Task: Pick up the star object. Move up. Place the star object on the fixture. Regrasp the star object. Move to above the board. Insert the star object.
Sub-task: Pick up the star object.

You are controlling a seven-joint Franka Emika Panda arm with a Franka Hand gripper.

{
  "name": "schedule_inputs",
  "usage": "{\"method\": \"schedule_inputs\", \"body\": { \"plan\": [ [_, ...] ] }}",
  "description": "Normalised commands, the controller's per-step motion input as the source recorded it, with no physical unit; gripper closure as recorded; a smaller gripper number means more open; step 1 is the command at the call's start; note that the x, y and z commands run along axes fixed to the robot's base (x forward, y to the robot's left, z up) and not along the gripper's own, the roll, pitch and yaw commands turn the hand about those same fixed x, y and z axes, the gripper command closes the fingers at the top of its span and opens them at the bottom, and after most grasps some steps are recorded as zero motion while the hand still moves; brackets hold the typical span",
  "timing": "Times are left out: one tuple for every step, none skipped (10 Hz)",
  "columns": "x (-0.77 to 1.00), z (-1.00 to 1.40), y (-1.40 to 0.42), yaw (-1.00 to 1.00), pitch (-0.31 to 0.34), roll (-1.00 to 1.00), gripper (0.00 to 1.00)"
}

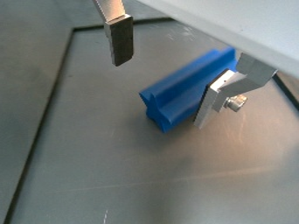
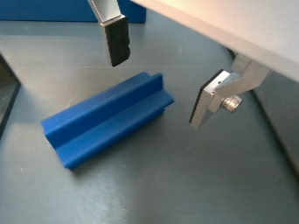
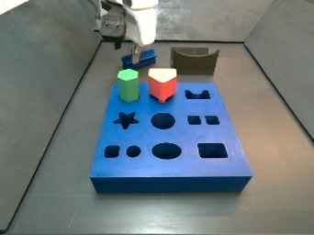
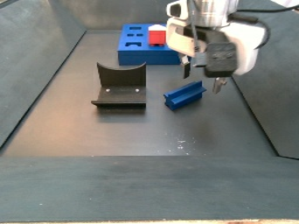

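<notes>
Lying flat on the grey floor beneath the camera in both wrist views, the star object (image 2: 107,118) sits between and below the spread, empty fingers of the gripper (image 2: 162,79), untouched. From a side view the arm reaches straight down, its gripper (image 4: 207,74) hovering just above the star object (image 4: 184,94) (jaws apart). Largest is the board (image 3: 172,138), with a green peg (image 3: 127,84) and a red peg (image 3: 162,84) standing in it, then the fixture (image 4: 119,85), near the star object.

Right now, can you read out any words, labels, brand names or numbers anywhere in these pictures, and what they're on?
None: no text shows on the star object, the board, the fixture, the green peg, the red peg or the open gripper above the star object.
</notes>
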Motion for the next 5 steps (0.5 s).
{"method": "schedule_inputs", "body": {
  "plan": [
    [0.23,-0.24,-0.18,-0.45,-0.011,-0.27,0.00],
    [0.21,-0.31,0.00,-0.17,0.000,-0.39,0.00],
    [0.05,-0.23,0.00,-0.12,0.000,-0.44,0.00],
    [0.00,-0.13,0.00,-0.14,0.000,-0.50,0.00],
    [0.00,-0.06,0.00,-0.09,0.000,-0.50,0.00]
  ]
}}
